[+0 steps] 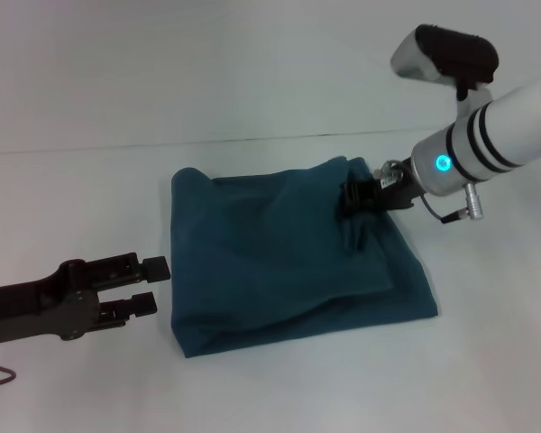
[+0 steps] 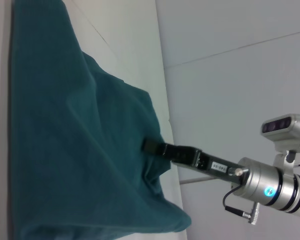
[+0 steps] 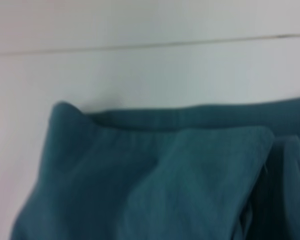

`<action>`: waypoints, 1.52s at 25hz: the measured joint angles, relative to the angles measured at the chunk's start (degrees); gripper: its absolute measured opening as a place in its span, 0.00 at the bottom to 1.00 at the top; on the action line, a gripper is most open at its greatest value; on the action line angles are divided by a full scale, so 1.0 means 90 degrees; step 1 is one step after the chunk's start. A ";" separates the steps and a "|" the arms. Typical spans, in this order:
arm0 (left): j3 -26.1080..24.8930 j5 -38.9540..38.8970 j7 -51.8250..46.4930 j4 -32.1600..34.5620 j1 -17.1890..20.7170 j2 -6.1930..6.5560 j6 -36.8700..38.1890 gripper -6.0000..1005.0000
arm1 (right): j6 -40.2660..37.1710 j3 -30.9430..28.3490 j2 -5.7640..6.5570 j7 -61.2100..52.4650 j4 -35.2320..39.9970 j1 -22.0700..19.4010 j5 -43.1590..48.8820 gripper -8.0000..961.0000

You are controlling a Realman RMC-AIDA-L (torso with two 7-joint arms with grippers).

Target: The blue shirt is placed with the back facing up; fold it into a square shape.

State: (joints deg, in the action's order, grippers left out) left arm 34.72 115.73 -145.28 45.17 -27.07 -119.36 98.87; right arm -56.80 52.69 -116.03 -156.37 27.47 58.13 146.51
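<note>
You see the shirt [image 1: 279, 262] lying mid-table [image 1: 90, 99] as a soft, rumpled near-square of matte teal cotton, its layers stacked and its edges puffy. Your right gripper [image 1: 356, 203] pinches a raised fold at the far right corner, tenting the cloth. Your left gripper [image 1: 151, 284] hovers just off the shirt's left edge, its black fingers spread.

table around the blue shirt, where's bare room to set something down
The white table is bare beyond the folded dark teal-blue cotton shirt, to its left above the open left gripper, and along the near edge in front of it. It is crowded at the shirt's far right corner, where the right gripper sits on the cloth.
</note>
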 joint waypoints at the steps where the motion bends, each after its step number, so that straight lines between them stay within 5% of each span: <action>1: 0.0000 0.0000 0.0000 0.0000 0.0000 0.0000 0.0000 0.76 | -0.0064 -0.0001 0.0009 0.0012 0.0113 -0.0041 -0.0106 0.08; 9: 0.0000 -0.0012 0.0000 0.0001 0.0004 0.0010 0.0002 0.76 | -0.0810 -0.0088 0.0084 -0.0130 0.1209 -0.0314 -0.0322 0.09; 38: 0.0000 -0.0065 0.0001 -0.0016 0.0039 0.0000 -0.0008 0.76 | 0.0125 -0.0010 0.0035 -0.0589 0.0565 -0.0286 0.1102 0.10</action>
State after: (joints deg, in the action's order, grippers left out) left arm 34.72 115.15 -145.27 45.03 -26.71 -119.36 98.79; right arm -55.67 52.59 -115.71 -161.68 32.56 55.56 156.43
